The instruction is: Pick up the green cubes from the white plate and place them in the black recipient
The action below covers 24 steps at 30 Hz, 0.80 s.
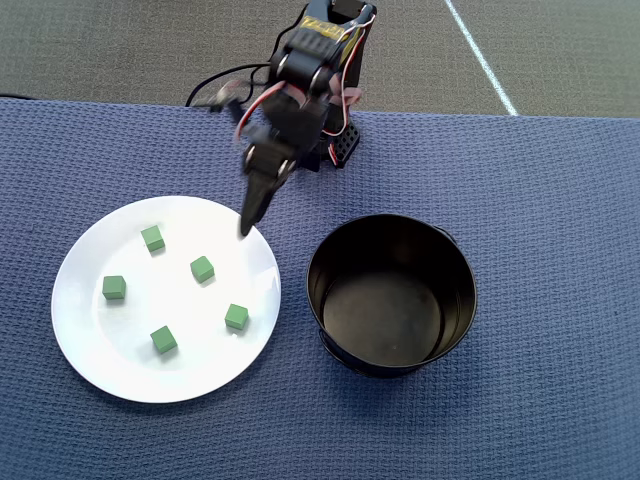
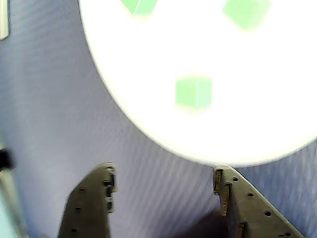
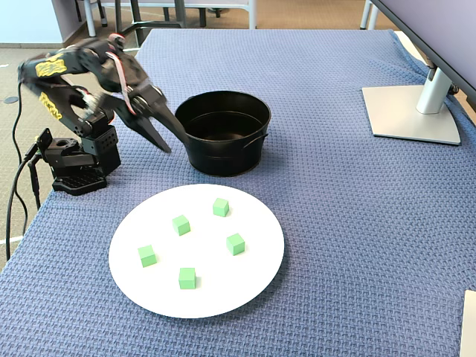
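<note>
1. The end effector (image 2: 163, 191) hangs with its jaws well apart and nothing between them (the wrist view shows only blue desk (image 2: 54, 114) cloth in the gap).
2. All five green cubes (image 1: 202, 269) lie on the white plate (image 1: 90, 350), ahead of and below the fingertips; the plate's near rim sits just beyond them.
3. The nearest cube (image 2: 193, 92) lies straight ahead, slightly toward the right finger in the wrist view.
4. The black recipient (image 1: 392, 295) stands empty beside the plate, off to one side of the end effector.

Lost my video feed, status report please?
Gripper open, empty, at the round white plate's rim. Five small green cubes on plate. Round black metal pot empty. Nothing in the way.
</note>
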Motion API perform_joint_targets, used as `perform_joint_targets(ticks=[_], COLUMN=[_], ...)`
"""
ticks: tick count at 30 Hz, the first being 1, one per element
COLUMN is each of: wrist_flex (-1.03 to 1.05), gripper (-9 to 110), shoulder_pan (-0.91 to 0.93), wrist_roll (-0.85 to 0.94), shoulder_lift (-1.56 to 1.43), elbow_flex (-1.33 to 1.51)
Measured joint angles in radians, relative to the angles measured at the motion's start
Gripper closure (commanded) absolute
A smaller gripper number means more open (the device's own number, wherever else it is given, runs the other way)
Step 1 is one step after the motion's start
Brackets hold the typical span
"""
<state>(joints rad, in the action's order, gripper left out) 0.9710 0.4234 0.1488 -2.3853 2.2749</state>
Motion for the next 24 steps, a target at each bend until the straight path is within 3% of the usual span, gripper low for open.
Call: perform_joint_targets(ticks=[6, 15, 20, 24], wrist_flex=[-0.028, 0.052, 0.043, 0.048], gripper=[75, 75, 80, 81], shoulder_pan=[0.058, 0.158, 0.167, 0.172], wrist_roll=[0.233, 0.489, 0.471, 0.318], shoulder_lift=[0.347, 0.551, 0.753, 0.928], elbow_flex=[-0.178, -0.371, -0.505, -0.638])
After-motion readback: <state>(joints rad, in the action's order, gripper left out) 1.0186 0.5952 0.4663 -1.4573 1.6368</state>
